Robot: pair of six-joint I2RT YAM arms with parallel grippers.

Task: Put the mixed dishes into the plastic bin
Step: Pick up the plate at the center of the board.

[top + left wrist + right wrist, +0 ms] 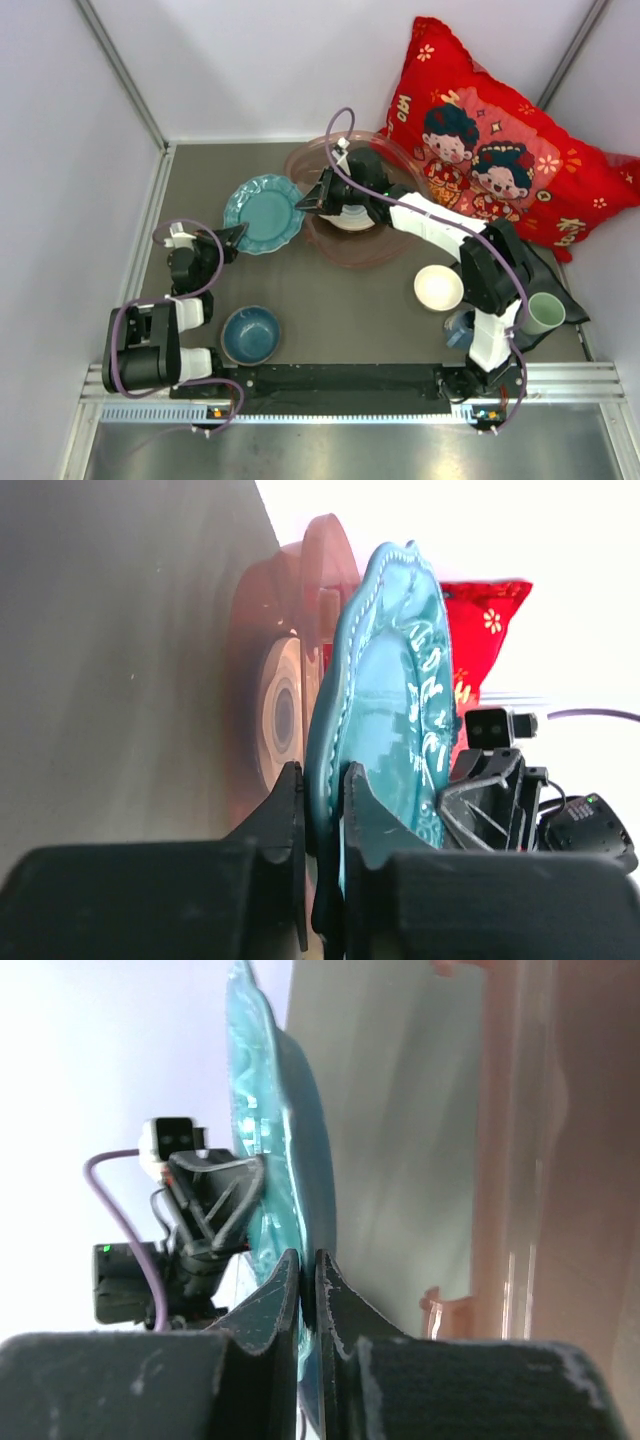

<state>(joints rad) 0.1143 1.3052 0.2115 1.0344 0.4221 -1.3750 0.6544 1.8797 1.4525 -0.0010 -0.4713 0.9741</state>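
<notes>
- Crockery in hand: teal plate (265,212), just left of the plastic bin (345,262); lifted off the table (350,300)
- On the plate's left rim, left gripper (232,236) clamped shut, scalloped edge sandwiched between its fingers (285,810)
- On the opposite rim, right gripper (310,200) likewise closed tight on the plate, right beside the bin wall
- Probably glazed ceramic: stiff, fairly heavy for a thin pinch, slick, likely to chip if knocked against the bin
- Best held as now, by the rim at two opposite points and kept level; a one-sided grip likely to let it pivot or slide out
- Inside the bin already, blue-ringed white plate (350,220), so a gentle landing called for
- Writing: gold characters on the red pillow (500,150), too small to read; no brand or label visible on any dish
</notes>
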